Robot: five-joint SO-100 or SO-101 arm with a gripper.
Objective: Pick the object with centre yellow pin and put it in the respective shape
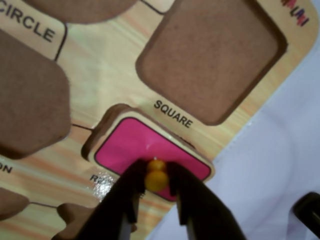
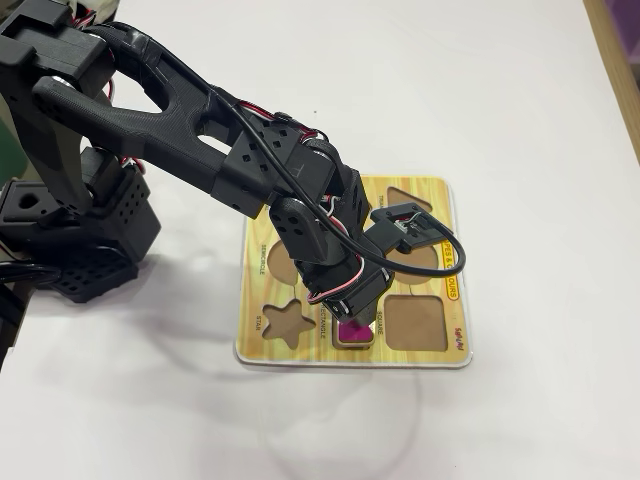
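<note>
A: Gripping the knob, is it?

B: Yes. Wrist view: end effector clamped on the yellow knob of the pink piece, one dark finger either side.

A: Piece location?

B: At the rectangle cutout, near the board's front edge in the fixed view, between the star cutout and the square cutout. Not seated. One end sits tilted up, brown recess showing at the cutout's far corner.

A: Label visible?

B: Only "RE" beside the piece; fingers cover the rest. "SQUARE" reads clear under the wider cutout.

A: Fixed view?

B: Arm reaches over the board from the worktop's left side. Piece shows as a magenta patch under the end effector.
</note>
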